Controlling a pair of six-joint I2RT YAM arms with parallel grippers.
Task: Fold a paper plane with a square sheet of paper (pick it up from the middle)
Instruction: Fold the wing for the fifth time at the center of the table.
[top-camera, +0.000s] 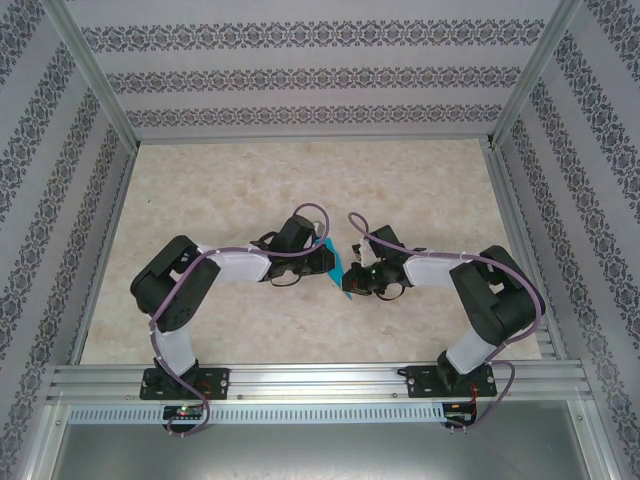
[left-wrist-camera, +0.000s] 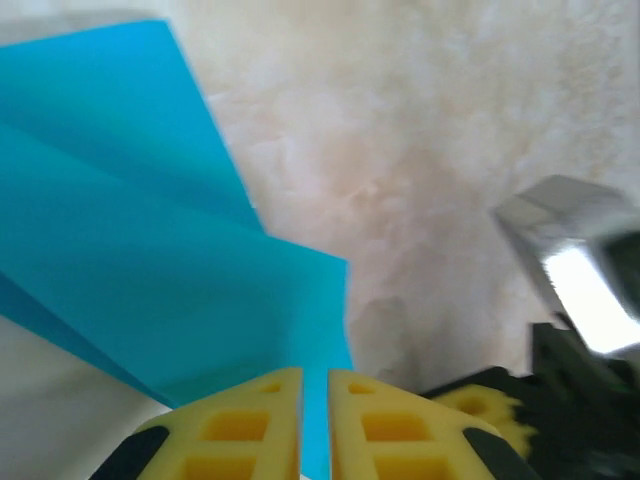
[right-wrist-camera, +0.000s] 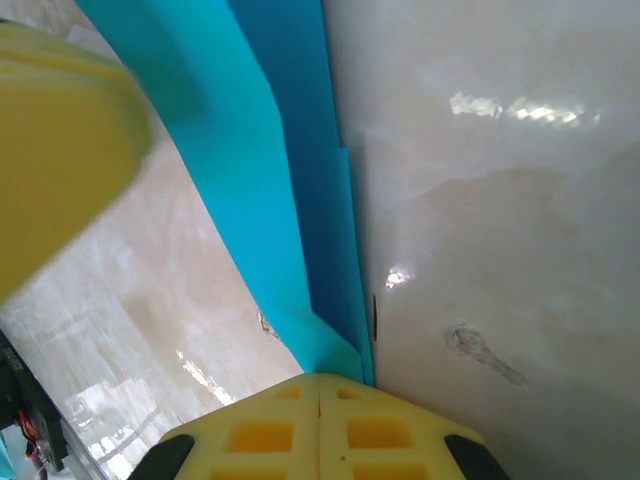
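Two arms meet over the middle of the marble-patterned table (top-camera: 300, 180), seen from the overhead camera, with one sheet of paper (top-camera: 336, 262) between them. I count a single teal sheet, already creased into overlapping layers and held off the tabletop, standing on edge as a narrow teal sliver between the two tools. The left gripper (top-camera: 326, 258) reaches in from the left and the right gripper (top-camera: 351, 277) from the right, so both tips sit just beside each other at the paper. On my left wrist camera the two yellow fingers (left-wrist-camera: 240, 430) are drawn to a thin slit with teal showing inside it, narrow but opening, not holding the sheet, which fans up and to the left in at least two folded layers. The black and yellow body of the other tool sits at the right edge of that view. On my right wrist camera the two yellow fingers (right-wrist-camera: 270, 430) are pressed flat together with no gap, clamped on a corner of the sheet, which runs up and away as a long folded strip. A blurred yellow shape fills the upper left corner there; I cannot tell what it is. Three patterned walls enclose the table.
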